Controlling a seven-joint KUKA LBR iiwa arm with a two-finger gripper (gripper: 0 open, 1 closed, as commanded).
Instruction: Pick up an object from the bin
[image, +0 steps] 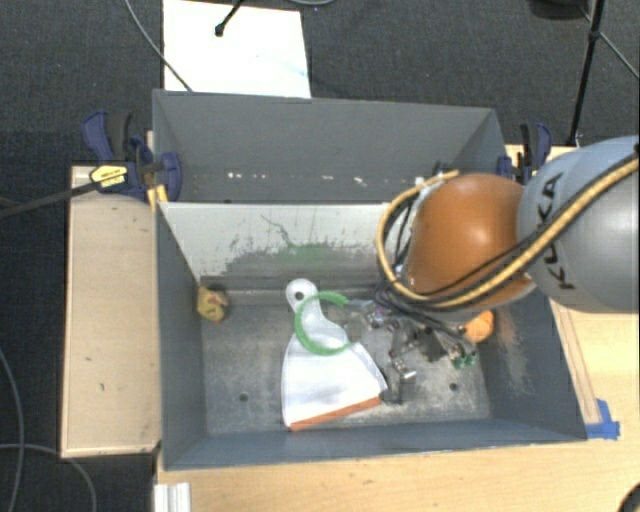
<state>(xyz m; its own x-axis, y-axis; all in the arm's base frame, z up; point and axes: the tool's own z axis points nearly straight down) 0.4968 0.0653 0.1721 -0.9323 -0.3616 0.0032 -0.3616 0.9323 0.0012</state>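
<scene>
Grey bin (185, 350): white scoop (325, 385), green ring (322, 338), tan lump (211, 304) and orange piece (481, 324) are being contained. Tool (400, 368) is being seen beside the scoop; its grip cannot be told.

the arm (590, 230) is cut off by the right edge. its orange cover (465, 240) hides the back right part of the bin (250, 420) floor and most of an orange thing (481, 324); one small end peeks out, and its kind cannot be told. the gripper (400, 372) is a dark tangle over the right corner of the white scoop (325, 385), covering that corner. a tan lump (211, 303) by the left wall and a green speck (458, 362) beside the gripper are too small to name.
</scene>
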